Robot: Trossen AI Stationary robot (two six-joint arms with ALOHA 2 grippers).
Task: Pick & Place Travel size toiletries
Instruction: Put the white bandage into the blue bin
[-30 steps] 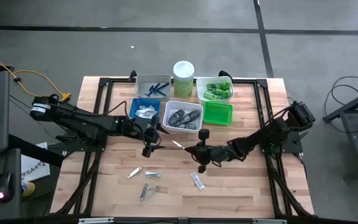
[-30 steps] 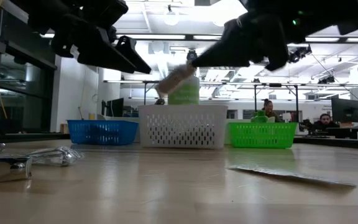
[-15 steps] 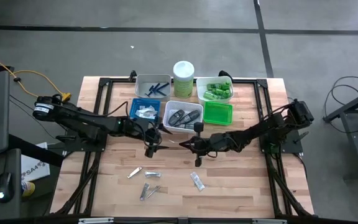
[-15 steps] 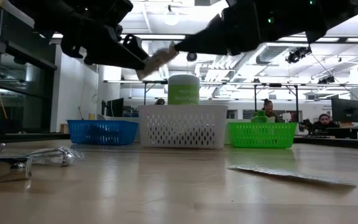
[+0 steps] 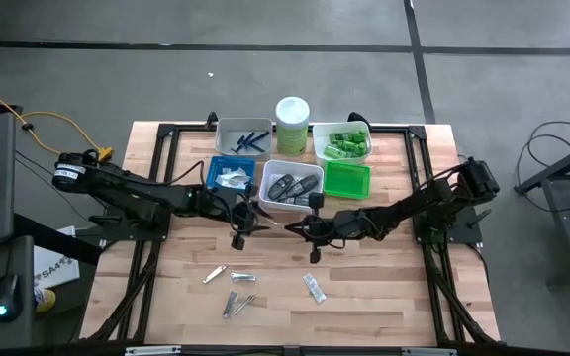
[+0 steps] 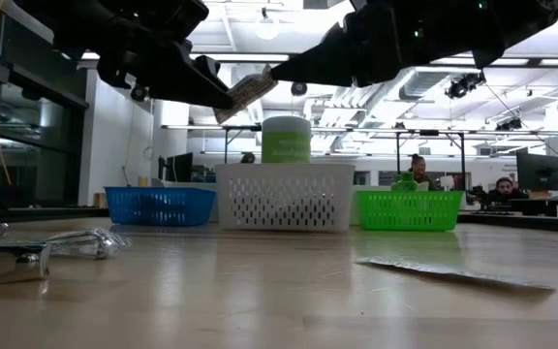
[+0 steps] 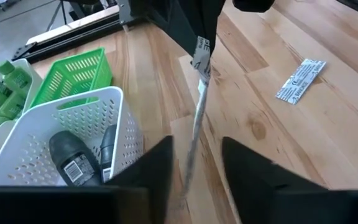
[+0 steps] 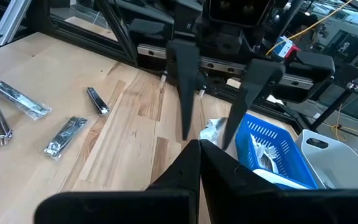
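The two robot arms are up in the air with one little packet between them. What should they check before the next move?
1. Right gripper shut on the packet: ok.
2. Packet sits between the jaws of the left gripper: ok, as the left wrist view shows.
3. Left jaws clamped on the packet: not ok, there are gaps on both sides.
4. Packet held well above the table and the white tray: ok.
5. Blue tray, which holds clear packets, is close to the left arm: ok.
6. Which tray this packet belongs in: cannot tell.
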